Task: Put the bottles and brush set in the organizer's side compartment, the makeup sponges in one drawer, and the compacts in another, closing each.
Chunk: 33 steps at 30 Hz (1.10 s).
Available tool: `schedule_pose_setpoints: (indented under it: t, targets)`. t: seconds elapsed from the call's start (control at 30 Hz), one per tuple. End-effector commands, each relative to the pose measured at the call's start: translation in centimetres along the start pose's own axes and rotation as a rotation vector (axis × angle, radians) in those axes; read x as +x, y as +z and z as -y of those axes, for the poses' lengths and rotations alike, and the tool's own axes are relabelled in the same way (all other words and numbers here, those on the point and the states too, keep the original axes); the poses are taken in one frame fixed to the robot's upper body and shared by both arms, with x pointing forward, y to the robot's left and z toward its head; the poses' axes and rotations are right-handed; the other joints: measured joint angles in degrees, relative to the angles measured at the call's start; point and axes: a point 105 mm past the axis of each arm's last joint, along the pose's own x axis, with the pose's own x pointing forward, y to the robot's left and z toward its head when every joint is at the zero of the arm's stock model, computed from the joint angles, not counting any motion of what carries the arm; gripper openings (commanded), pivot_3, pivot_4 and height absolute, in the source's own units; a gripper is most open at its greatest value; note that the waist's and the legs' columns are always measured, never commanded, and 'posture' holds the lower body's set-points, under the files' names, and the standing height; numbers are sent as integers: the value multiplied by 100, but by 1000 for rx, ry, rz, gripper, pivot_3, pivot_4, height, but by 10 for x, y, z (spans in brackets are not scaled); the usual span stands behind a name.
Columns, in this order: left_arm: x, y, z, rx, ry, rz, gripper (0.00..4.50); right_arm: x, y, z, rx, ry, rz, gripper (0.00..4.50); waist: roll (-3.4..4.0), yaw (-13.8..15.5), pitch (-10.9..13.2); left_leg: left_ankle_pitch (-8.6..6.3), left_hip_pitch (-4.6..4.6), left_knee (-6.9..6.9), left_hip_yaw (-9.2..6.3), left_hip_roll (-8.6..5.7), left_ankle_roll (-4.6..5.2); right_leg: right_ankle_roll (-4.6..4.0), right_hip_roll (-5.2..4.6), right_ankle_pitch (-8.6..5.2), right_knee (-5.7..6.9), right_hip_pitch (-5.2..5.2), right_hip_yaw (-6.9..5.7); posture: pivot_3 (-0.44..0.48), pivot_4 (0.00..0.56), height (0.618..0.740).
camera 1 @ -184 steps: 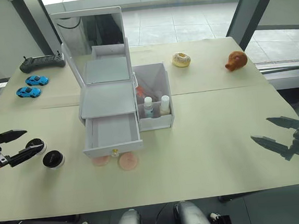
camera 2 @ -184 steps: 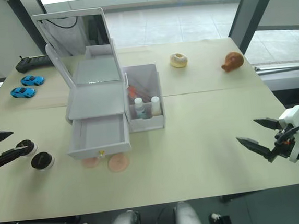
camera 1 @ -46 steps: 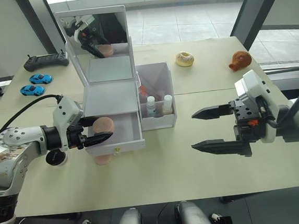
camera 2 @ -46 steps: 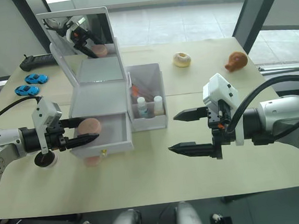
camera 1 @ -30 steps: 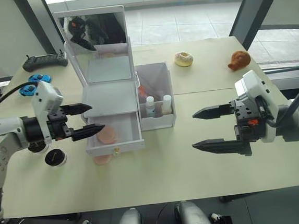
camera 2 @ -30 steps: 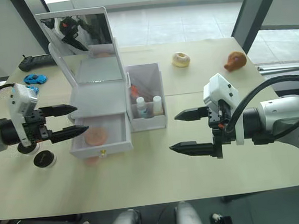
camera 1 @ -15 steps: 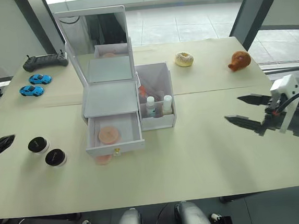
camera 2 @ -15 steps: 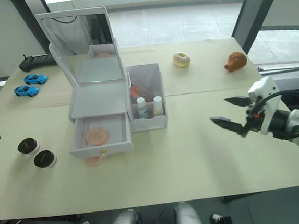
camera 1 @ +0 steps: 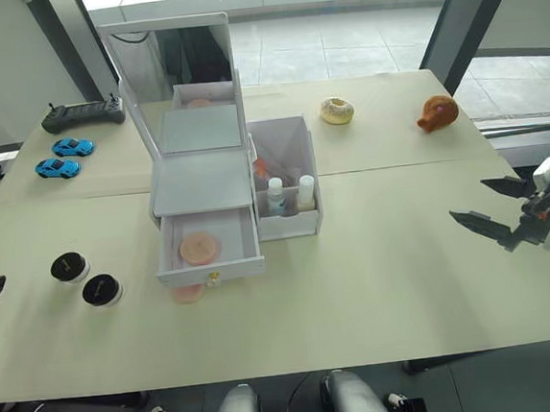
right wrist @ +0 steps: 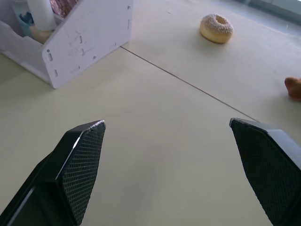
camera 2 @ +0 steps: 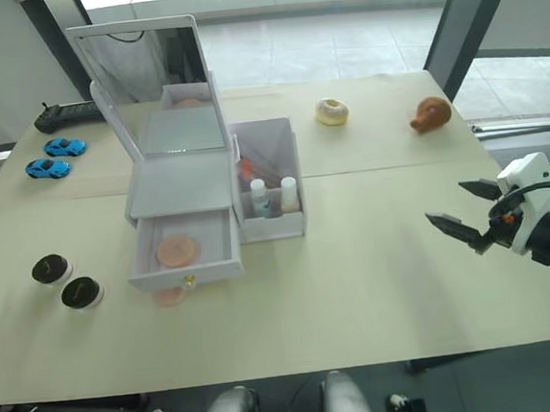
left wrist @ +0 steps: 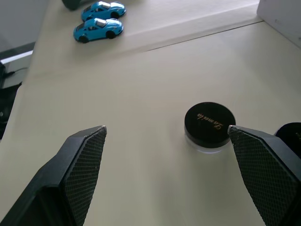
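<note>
Second flat round pink-peach makeup sponge (camera 1: 189, 293) lies on the table, half under the front of the white plastic organizer's open lower drawer (camera 1: 211, 252); first sponge (camera 1: 200, 247) inside it. Left gripper (left wrist: 165, 141), fingers spread wide, is nearer. Round black compact (left wrist: 209, 124) just ahead has unreadable gold script. Right gripper (camera 1: 492, 206) spread, empty.

Two blue toy cars (camera 1: 61, 157), a black controller (camera 1: 81, 113), a doughnut toy (camera 1: 335, 110) and a brown toy (camera 1: 436, 113) sit apart.

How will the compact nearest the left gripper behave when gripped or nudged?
The compact is a squat round disc lying flat, so it probably won't tip. Its glossy black lid and round rim suggest it may slip between the fingers, or slide on the smooth table if nudged. It looks rigid and light.
</note>
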Motion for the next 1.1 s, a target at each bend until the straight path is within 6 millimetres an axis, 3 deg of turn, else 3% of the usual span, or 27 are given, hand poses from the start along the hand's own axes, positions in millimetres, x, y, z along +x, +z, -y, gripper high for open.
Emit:
schedule_pose_setpoints:
  t: [0.03, 0.1, 0.23, 0.43, 0.63, 0.73, 0.83, 1.1]
  targets:
    - [-2, 22, 39, 65, -203, 62, 4460, 12, 45, -34, -26, 221, 72, 4500, 7, -37, 1, 0, 0, 0, 1, 1, 0, -7, -1, 2, 7, -2, 4, 0, 150, 740]
    - [-10, 23, 66, 69, -289, 59, 4460, 19, 72, -69, -40, 432, 83, 4500, 16, -105, 7, 0, 2, -1, 2, 4, 0, -34, -5, 13, 19, -4, 13, 0, 150, 740]
    - [-27, 6, 97, 87, -304, 14, 4460, 20, 106, -105, -61, 677, 81, 4500, 16, -98, 10, -1, 7, -3, 8, 46, 0, -21, 8, -10, 19, -8, 14, 0, 150, 740]
    - [-46, -7, 141, 25, -320, -4, 4460, 22, 137, -115, -81, 837, 14, 4500, -7, -25, 13, -1, 5, 6, 43, 66, -2, -64, 4, -39, 8, -22, -13, 0, 150, 740]
    - [-39, -7, 171, 9, -271, 65, 4460, 30, 161, -127, -35, 908, -15, 4500, -12, 49, 5, -2, 0, 6, 94, 75, -2, -65, 4, -29, -28, -18, -15, 0, 150, 740]
    - [-34, -10, 179, 7, -238, 91, 4460, 34, 162, -135, -37, 919, -15, 4500, -20, 53, -1, -2, -1, 5, 98, 81, -1, -70, 16, -22, -27, -12, -12, 0, 150, 740]
    - [-30, -26, 193, 0, -253, 45, 4460, 35, 150, -136, -47, 913, -31, 4500, -29, 66, -7, -2, -4, 8, 99, 82, -1, -62, 24, -13, -28, -11, -11, 0, 150, 740]
    - [-19, -58, 227, -1, -282, -9, 4460, 35, 143, -134, -54, 891, -51, 4500, -15, 49, -13, -3, -3, 11, 107, 83, 0, -65, 28, -13, -31, -12, -3, 0, 150, 740]
